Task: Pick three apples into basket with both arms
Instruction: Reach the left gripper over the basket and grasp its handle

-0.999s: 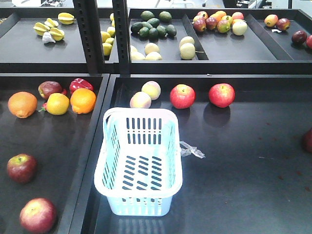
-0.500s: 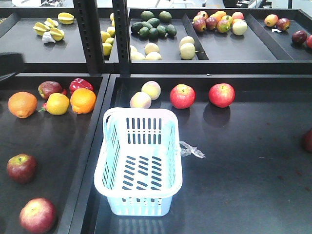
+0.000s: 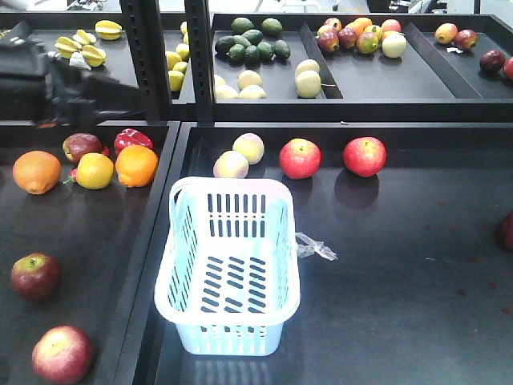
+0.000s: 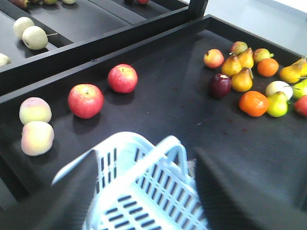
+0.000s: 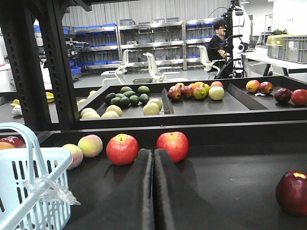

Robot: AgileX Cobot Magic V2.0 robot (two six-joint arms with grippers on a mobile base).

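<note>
Your basket stands upright near the middle of the front view, with its slotted floor in plain sight. 2 of the dark red apples lie in the left tray: the upper dark apple at 9 o'clock from the basket and the lower dark apple at 8 o'clock, both well apart from it. A third, the edge apple, is cut by the frame at 3 o'clock. 2 bright red apples sit at 1 o'clock, 2 peaches at 12 o'clock, and the oranges at 10 o'clock. A plastic scrap lies just beside the basket's right rim. Your left arm shows as a dark blur at 10 o'clock, over the upper shelf. In its wrist view the left gripper is still off to the basket's back left, pointing toward it, with its fingers spread wide and nothing between them. Your right gripper has its fingers pressed flat together, gripping nothing, pointing toward 12 o'clock between the 2 bright red apples.
</note>
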